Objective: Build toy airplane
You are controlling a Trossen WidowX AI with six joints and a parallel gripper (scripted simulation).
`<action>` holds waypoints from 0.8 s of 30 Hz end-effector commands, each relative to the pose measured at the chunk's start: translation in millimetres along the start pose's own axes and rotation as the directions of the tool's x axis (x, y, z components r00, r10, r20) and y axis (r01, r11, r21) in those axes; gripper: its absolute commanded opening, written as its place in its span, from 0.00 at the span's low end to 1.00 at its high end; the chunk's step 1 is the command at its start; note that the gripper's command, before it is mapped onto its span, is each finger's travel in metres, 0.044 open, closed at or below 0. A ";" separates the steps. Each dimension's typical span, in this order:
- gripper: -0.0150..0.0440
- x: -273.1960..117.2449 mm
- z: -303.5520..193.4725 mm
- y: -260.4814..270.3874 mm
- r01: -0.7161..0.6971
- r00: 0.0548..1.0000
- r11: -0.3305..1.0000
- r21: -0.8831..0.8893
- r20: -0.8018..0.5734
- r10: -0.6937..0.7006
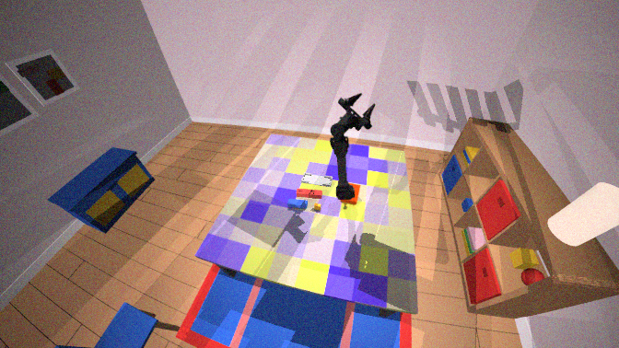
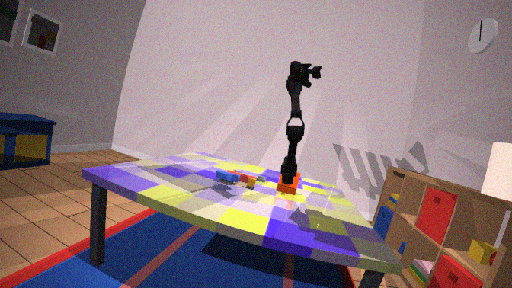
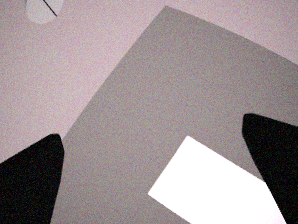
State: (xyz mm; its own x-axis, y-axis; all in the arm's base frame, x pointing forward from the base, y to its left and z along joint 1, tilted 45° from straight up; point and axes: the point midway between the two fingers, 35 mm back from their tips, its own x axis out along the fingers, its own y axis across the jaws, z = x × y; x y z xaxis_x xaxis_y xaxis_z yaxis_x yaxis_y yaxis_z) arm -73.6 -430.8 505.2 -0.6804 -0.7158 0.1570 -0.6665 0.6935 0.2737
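Observation:
My gripper [image 1: 367, 100] [image 3: 153, 134] is open and empty, raised high above the table and pointing away from it. On the tabletop, left of the arm's base, lies a pale flat piece with dark outlines [image 1: 317, 179] [image 2: 260, 178]. A long red block [image 1: 304, 193] with a small dark mark lies in front of it. A blue block [image 1: 297, 203] [image 2: 227, 175] and a small yellow-orange piece [image 1: 317, 207] [image 2: 251, 183] lie in front of the red block, apart from each other. The parts are too small to tell which is the cradle or whether any tabs are seated.
The arm stands on an orange base plate [image 1: 356, 195] [image 2: 286, 187] on the patchwork table [image 1: 313, 276] [image 2: 244, 221]. A wooden shelf unit [image 1: 543, 184] stands to the right and a blue cabinet [image 1: 92, 177] to the left. The wrist view shows only wall, ceiling, a bright panel and part of the clock.

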 end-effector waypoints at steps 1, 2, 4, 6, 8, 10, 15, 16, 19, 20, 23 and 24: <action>0.98 0.0 0.0 0.0 0.000 1.000 1.000 0.000 0.000 0.000; 1.00 -0.5 0.8 -2.6 0.009 1.000 1.000 -0.016 0.001 -0.009; 1.00 -4.8 7.8 -23.0 0.081 0.997 0.987 -0.139 0.013 -0.080; 1.00 -13.8 19.5 -53.5 0.190 0.981 0.928 -0.320 0.038 -0.188; 1.00 -25.6 32.3 -82.9 0.288 0.954 0.826 -0.484 0.068 -0.292; 1.00 -40.1 46.2 -111.0 0.366 0.914 0.687 -0.627 0.105 -0.391; 1.00 -82.5 81.0 -167.7 0.438 0.782 0.281 -0.854 0.207 -0.588; 1.00 -92.0 88.1 -177.3 0.432 0.750 0.197 -0.880 0.229 -0.620; 1.00 -121.4 109.2 -202.0 0.377 0.650 -0.041 -0.925 0.296 -0.700; 1.00 -131.4 116.2 -209.1 0.348 0.615 -0.114 -0.931 0.318 -0.722; 1.00 -162.4 136.9 -227.0 0.233 0.505 -0.308 -0.922 0.385 -0.772; 1.00 -173.1 143.7 -232.0 0.186 0.467 -0.363 -0.913 0.408 -0.784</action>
State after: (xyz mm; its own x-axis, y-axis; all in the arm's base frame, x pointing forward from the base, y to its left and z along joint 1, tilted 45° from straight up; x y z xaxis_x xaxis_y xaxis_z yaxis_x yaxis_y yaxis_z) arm 115.6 -473.0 327.4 -0.0458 -0.9245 -0.3785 0.0918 -0.3811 0.9199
